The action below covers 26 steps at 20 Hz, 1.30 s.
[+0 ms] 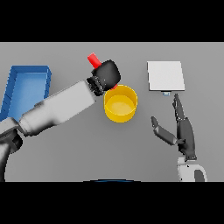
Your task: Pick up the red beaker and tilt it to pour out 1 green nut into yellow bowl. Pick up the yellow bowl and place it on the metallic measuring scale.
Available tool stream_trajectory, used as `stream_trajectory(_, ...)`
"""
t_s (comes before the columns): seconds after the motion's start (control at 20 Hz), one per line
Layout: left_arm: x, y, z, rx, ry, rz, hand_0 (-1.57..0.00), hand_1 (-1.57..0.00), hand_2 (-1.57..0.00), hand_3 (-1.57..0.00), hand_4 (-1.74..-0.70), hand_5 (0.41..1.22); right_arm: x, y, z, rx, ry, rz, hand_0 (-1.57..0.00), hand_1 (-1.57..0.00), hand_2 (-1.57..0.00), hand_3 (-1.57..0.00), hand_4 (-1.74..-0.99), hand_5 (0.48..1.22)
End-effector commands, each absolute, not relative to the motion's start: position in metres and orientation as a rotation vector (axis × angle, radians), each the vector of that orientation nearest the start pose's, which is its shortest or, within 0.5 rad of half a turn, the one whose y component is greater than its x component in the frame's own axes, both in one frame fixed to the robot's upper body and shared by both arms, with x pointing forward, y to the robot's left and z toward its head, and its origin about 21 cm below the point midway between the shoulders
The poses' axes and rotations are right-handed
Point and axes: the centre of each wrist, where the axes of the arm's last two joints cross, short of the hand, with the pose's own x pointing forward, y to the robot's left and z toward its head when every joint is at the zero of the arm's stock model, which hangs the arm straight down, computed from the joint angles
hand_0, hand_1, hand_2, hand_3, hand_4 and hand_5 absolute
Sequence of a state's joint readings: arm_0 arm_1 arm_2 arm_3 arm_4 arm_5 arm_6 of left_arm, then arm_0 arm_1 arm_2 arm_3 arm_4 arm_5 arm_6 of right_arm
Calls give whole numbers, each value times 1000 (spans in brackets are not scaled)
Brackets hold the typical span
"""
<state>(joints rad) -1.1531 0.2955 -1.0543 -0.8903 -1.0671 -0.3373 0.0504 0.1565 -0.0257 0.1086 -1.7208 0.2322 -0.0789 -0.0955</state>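
Leftmost, a blue tray is seen at the edge of the grey worktop, its inside showing nothing that can be made out. Next to the right, the left robot hand is curled round the red beaker, of which both ends show past the dark fingers; the beaker is held tilted just above and behind the rim of the yellow bowl. Whether a green nut lies in the beaker cannot be told, and no nut can be made out in the bowl, whose bottom appears plain yellow. The beaker is judged to be light and stiff, probably smooth, so that a firm wrap about its body is called for during tilting. The bowl is likewise judged light and rigid, best taken by its wall or rim, and kept level once a nut is in it. Further right, the metallic measuring scale lies flat, apart from the bowl. Below it the right robot hand is held over the worktop, fingers straight and thumb spread, holding nothing.
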Motion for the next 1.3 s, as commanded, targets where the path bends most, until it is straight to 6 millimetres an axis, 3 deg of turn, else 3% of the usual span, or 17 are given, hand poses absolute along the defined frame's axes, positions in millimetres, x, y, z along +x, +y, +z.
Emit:
stream_trajectory(0.0, 389, 48, 107, -1388, 1151, 2768, -1571, -1571, -1571, -1558, -1739, 1221, 212, -223, 4, -226, -1663, 182, 1, 1, 1, 1, -1276, 600)
stream_trajectory(0.25, 396, 31, 116, -1414, 944, 2705, -1571, -1571, -1571, -1567, -1736, 1221, 214, -225, 1, -259, -1658, 199, 1, 1, 1, 1, -1236, 582)
stream_trajectory(0.35, 397, 34, 112, -1382, 862, 2687, -1571, -1571, -1571, -1568, -1735, 1221, 210, -220, -1, -247, -1675, 206, 1, 1, 1, 1, -1216, 585)
stream_trajectory(0.65, 394, 22, 119, -1341, 749, 2572, -1571, -1571, -1571, -1570, -1734, 1221, 212, -224, 0, -269, -1674, 219, 1, 1, 1, 1, -1210, 594)
stream_trajectory(0.85, 411, 24, 163, -1414, 774, 2530, -1571, -1571, -1571, -1571, -1729, 1221, 210, -221, 1, -265, -1692, 217, 1, 1, 1, 1, -1209, 592)
stream_trajectory(0.9, 417, 26, 178, -1455, 807, 2509, -1571, -1571, -1571, -1494, -1727, 1221, 214, -220, 3, -274, -1686, 217, 1, 1, 1, 1, -1203, 592)
stream_trajectory(0.95, 421, 28, 195, -1507, 826, 2497, -1571, -1571, -1399, -1509, -1676, 1221, 216, -220, 5, -275, -1692, 218, 1, 1, 1, 1, -1201, 592)
stream_trajectory(1.05, 431, 35, 231, -1589, 908, 2481, -1571, -1571, -1461, -1041, -1699, 1221, 217, -220, 5, -257, -1696, 220, 1, 1, 1, 1, -1186, 596)
stream_trajectory(1.25, 451, 59, 288, -1834, 1134, 2483, -1571, -1571, -1526, -1354, -1715, 1221, 218, -218, 8, -199, -1708, 190, 1, 1, 1, 1, -1183, 595)
